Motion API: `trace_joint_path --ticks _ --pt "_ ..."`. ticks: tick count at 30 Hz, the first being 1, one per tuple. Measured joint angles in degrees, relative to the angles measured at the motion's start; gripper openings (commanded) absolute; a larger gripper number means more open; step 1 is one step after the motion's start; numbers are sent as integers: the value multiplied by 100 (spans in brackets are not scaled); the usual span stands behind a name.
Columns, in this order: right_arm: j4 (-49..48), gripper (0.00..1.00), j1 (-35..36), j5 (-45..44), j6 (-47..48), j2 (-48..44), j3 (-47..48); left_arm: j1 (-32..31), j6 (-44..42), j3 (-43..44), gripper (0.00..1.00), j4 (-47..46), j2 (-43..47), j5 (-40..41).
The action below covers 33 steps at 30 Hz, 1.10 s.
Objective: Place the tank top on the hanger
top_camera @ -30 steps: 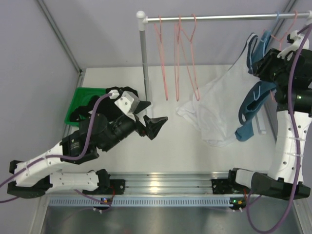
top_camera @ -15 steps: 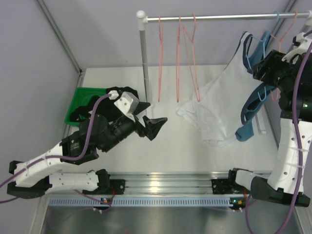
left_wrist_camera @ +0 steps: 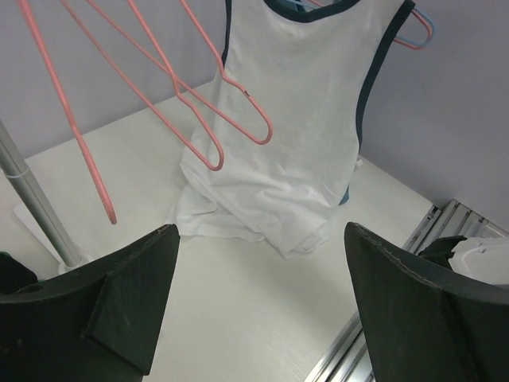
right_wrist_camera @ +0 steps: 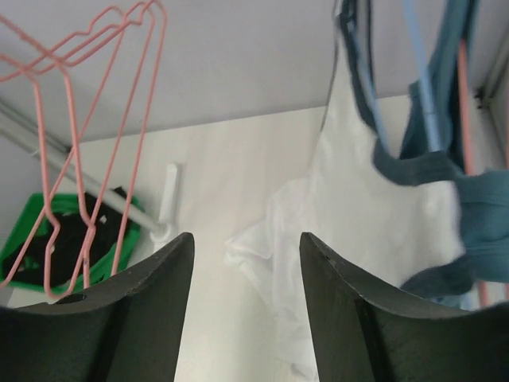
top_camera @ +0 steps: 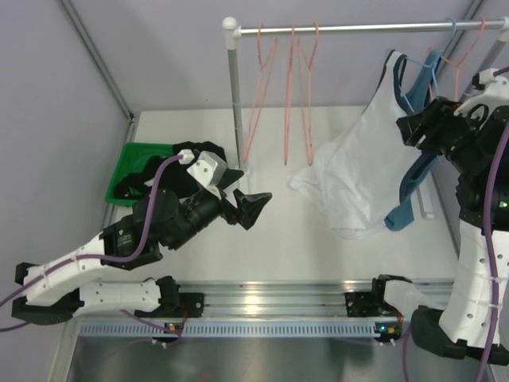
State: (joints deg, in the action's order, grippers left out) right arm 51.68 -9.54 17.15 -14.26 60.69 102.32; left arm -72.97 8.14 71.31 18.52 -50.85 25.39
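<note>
The white tank top (top_camera: 358, 171) with navy trim hangs from the light-blue hanger (top_camera: 451, 26) on the rail at the upper right. Its hem is bunched on the table. It also shows in the left wrist view (left_wrist_camera: 294, 119) and in the right wrist view (right_wrist_camera: 374, 207), where the hanger's wire (right_wrist_camera: 421, 79) runs through its neck. My right gripper (top_camera: 407, 131) is open and empty, raised just right of the top's armhole (right_wrist_camera: 246, 239). My left gripper (top_camera: 242, 189) is open and empty over the table's middle, facing the top (left_wrist_camera: 261, 239).
Several pink hangers (top_camera: 290, 87) hang on the rail (top_camera: 358, 29), tilted. The rack's grey pole (top_camera: 233, 95) stands beside my left gripper. The tank top's teal back hangs behind its white front. A green bin (top_camera: 131, 155) with black garments sits at the left.
My right arm has risen and drawn back, its gripper now lower left of where it was. The tank top's shoulders shifted left. The pink hangers swung left. The left arm stayed put.
</note>
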Motion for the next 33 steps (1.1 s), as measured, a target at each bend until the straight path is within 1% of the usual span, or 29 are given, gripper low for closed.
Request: trace_joint_path --ticks 2,5,6,8,9,10,14,18,23,25,27,32,33 --pt "-2 55 446 -94 -66 -133 -229 0 68 -39 90 0 11 39" --pt "-26 55 1609 -498 -146 -280 -638 0 168 -127 90 2 13 120" --pt "-127 55 2092 -730 -201 -374 -903 0 210 -162 90 4 13 149" --pt "-245 56 2551 -990 -282 -551 -1419 0 295 -251 90 17 24 216" --pt "-278 56 2732 -1154 -350 -743 -1869 0 337 -306 90 35 44 260" --pt "-251 55 2833 -1204 -382 -811 -2026 0 389 -374 90 59 79 308" --pt "-374 56 3075 -1432 -577 -1405 -3069 0 597 -660 90 190 212 525" --pt "-603 63 3213 -1523 -686 -2159 -4026 0 901 -1047 89 271 317 789" --pt "-645 66 3226 -1604 -686 -3008 -4881 0 1416 -1458 89 505 415 1121" --pt "-702 69 3228 -1598 -680 -3108 -5121 0 1602 -1554 89 603 463 1222" --pt "-734 74 3228 -1602 -678 -3119 -5346 0 1786 -1637 89 691 511 1329" --pt "-776 75 3228 -1602 -638 -3134 -5554 0 2103 -1749 89 859 533 1456" --pt "-798 77 3228 -1602 -636 -3132 -5552 0 2149 -1753 89 892 533 1458"
